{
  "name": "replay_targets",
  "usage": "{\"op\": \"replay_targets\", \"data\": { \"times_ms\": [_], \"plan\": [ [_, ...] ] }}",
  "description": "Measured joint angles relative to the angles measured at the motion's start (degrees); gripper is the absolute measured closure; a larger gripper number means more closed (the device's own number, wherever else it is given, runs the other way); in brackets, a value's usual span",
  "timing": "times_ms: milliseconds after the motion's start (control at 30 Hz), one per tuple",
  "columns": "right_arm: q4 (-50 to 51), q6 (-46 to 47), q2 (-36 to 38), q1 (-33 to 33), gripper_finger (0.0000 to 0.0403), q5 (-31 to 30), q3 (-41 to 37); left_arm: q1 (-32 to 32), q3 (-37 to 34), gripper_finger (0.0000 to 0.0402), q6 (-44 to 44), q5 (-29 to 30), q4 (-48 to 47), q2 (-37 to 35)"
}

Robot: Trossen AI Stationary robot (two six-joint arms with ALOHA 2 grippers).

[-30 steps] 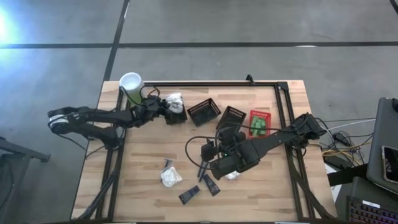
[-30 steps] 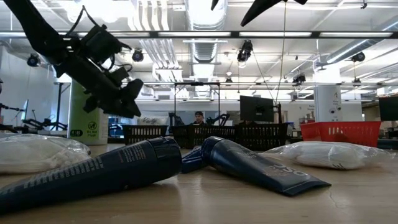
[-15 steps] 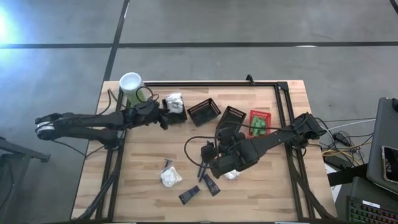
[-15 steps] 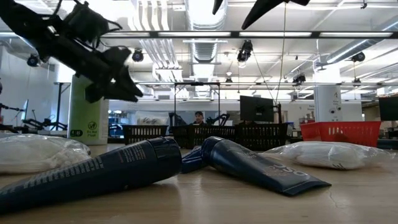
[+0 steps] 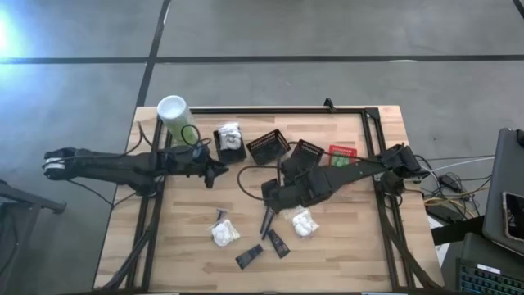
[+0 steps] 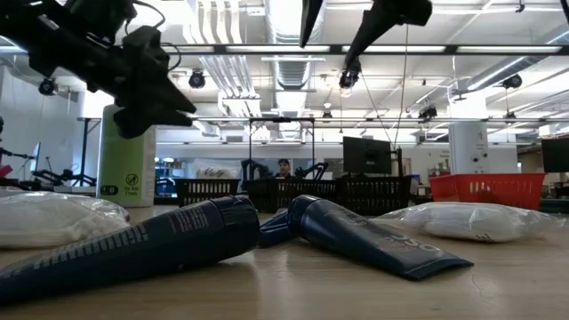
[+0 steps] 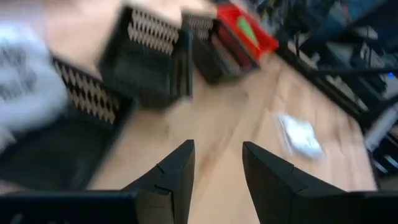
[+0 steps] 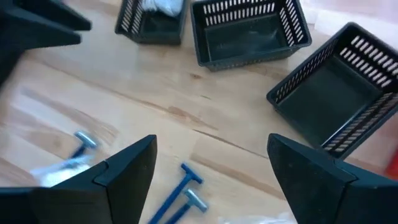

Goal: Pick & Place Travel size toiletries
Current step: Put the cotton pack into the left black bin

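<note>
Btwn picks: right gripper (image 5: 270, 193) hangs empty, fingers wide apart, blue razors (image 8: 180, 196) just under it. Left gripper (image 5: 219, 171) empty, fingers slightly apart, beside black basket (image 5: 230, 141) w/ white packet. Next, I reckon: drop onto an item, clamp

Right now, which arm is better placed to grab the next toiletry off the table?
Probably right. The right gripper hangs open above the blue razors, close to the white packet. The left gripper sits empty near the baskets, farther from the loose items.

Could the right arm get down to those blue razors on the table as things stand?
Probably yes. The right end effector hangs open just above the blue razors, with a white packet beside them and the black baskets farther off.
</note>
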State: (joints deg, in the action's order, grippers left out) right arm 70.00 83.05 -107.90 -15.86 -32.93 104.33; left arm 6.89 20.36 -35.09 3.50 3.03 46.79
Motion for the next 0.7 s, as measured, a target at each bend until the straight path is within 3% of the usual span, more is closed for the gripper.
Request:
{"op": "replay_targets", "data": {
  "times_ms": [200, 500, 700],
  "plan": [
    [0.0, -16.0, 0.0, 4.8, 0.0114, 4.7, 0.0, -2.9, 0.0, 0.0262, -10.1, -0.9, -7.2, 0.1],
    [0.0, -42.7, 0.0, 9.7, 0.0109, 13.8, 0.0, -12.0, 0.0, 0.0262, -28.2, -2.1, -7.4, 0.1],
    [-1.0, -45.7, 0.0, 10.3, 0.0097, 14.1, 0.0, -20.1, 0.0, 0.0262, -35.6, -2.8, -7.6, 0.0]
  ]
}}
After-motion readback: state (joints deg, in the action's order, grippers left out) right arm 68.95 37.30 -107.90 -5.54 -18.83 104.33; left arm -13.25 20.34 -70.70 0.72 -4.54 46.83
